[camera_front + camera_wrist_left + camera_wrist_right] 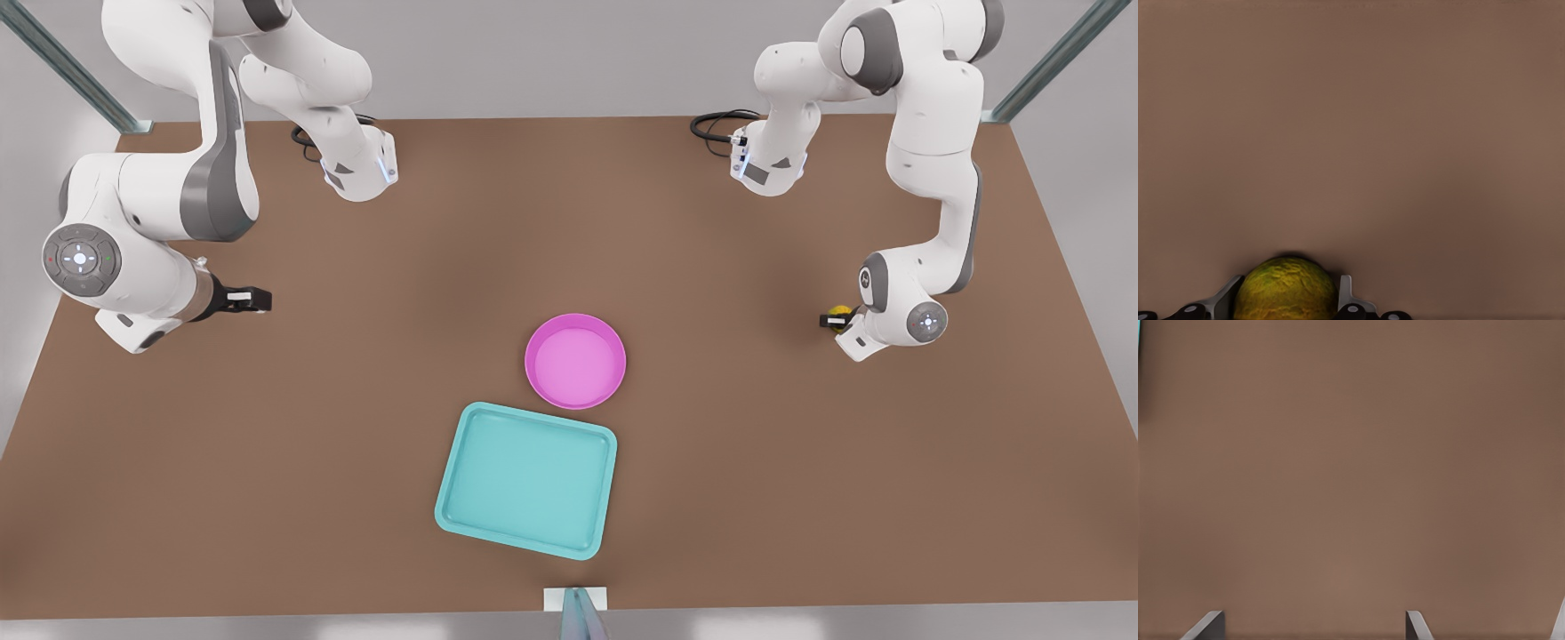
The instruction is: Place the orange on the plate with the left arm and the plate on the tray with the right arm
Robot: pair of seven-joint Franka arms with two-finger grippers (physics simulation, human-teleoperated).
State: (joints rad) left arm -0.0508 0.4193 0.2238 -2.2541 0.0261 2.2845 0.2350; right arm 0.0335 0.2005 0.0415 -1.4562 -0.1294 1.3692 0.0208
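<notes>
The orange (1285, 293), a bumpy yellow-orange ball, sits between the two fingers of my left gripper (1290, 283), which is shut on it. In the front view this pair is low over the table at the front view's right: orange (837, 314), left gripper (834, 318). The pink plate (575, 360) lies bare at the table's middle, with its rim just short of the far edge of the teal tray (527, 480) in front of it. My right gripper (253, 300) waits open at the front view's left, its fingers (1211, 621) spread wide over bare table.
Black cables (716, 124) lie near both arm bases at the back of the brown table (356, 427). A small white mount (575, 600) stands at the front edge. Metal frame posts (1058, 58) rise at the back corners.
</notes>
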